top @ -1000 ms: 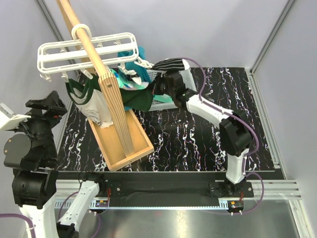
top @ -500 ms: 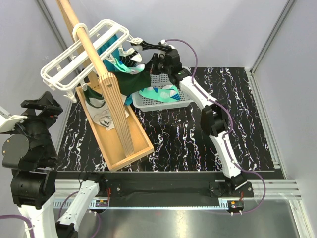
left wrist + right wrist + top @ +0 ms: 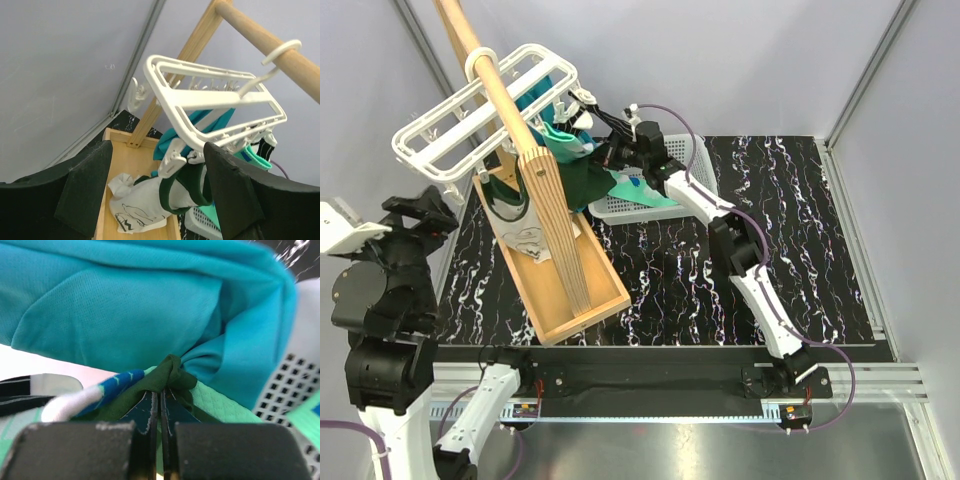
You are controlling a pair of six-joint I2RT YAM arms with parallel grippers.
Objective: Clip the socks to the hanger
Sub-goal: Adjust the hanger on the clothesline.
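The white hanger (image 3: 470, 115) hangs tilted by its hook on the wooden pole; it also shows in the left wrist view (image 3: 215, 100). A mint sock (image 3: 563, 140) and a black-striped sock (image 3: 265, 142) hang among the cloths under its right end. My right gripper (image 3: 612, 150) reaches there. In the right wrist view it (image 3: 161, 395) is shut on a fold of the dark green garment (image 3: 170, 372), with a mint sock (image 3: 225, 400) and a blue-and-white sock (image 3: 95, 392) beside the jaws. My left gripper (image 3: 160, 200) is open and empty, left of the hanger and apart from it.
The teal cloth (image 3: 150, 305) hangs just above my right jaws. The grey mesh basket (image 3: 692, 152) holds mint socks (image 3: 642, 188) below my right arm. The wooden slatted stand and tray (image 3: 570, 290) sit under the hanger, with a white, green-trimmed garment (image 3: 145, 197) in the tray.
My right arm has stretched left and slightly down from the basket to the hanger's right end. The hanger has swung from level to tilted. My left arm has barely moved.
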